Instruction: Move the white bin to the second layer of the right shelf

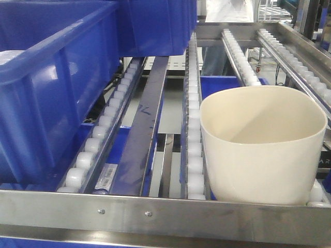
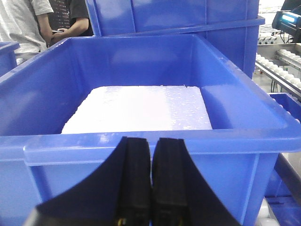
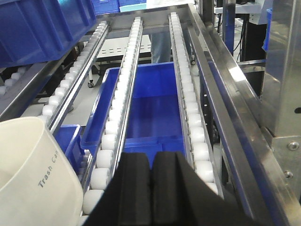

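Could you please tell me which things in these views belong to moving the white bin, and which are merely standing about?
Belonging to the job:
- white bin, sitting on the roller rails
- roller rack level with its steel front bar
- right gripper, shut, empty

Merely about:
- blue crate holding a white foam slab
- left gripper, shut
- lower blue crate

Roller shelf [image 1: 155,214] was steel, w/ a flat front bar and long rails of small white rollers [image 1: 194,129] running front to back. White bin [image 1: 264,144] sat upright on the right-hand rails, right up against the front bar. Big blue crate [image 1: 51,88] rested on the left rails, w/ a 2nd blue crate [image 1: 155,26] behind it. Middle lane carried a bare flat steel strip [image 1: 142,134].
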